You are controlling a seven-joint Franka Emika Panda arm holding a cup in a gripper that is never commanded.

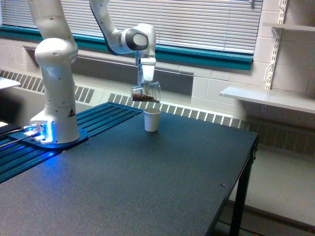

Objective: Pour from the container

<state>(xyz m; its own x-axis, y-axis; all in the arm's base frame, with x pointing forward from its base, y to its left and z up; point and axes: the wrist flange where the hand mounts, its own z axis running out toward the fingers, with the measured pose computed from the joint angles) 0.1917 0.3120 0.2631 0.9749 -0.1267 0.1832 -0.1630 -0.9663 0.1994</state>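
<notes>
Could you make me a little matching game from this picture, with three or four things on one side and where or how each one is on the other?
Things:
1. clear cup
2. white paper cup
3. robot base
4. table

States:
A. glowing blue at the bottom
B. dark and flat, carrying the rest
C. tipped sideways in the gripper, brown bits inside
D. standing upright on the table

Pairs: 1-C, 2-D, 3-A, 4-B

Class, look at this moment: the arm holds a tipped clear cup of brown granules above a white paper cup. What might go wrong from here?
1. The clear plastic cup of dark brown granules hangs tipped, its mouth seemingly toward the exterior view's right, above the small white paper cup, so granules may spill onto the black table.
2. The paper cup looks light and narrow; a sudden rush could overshoot or topple it.
3. The fingers grip only the cup's upper wall; it might slip.
</notes>
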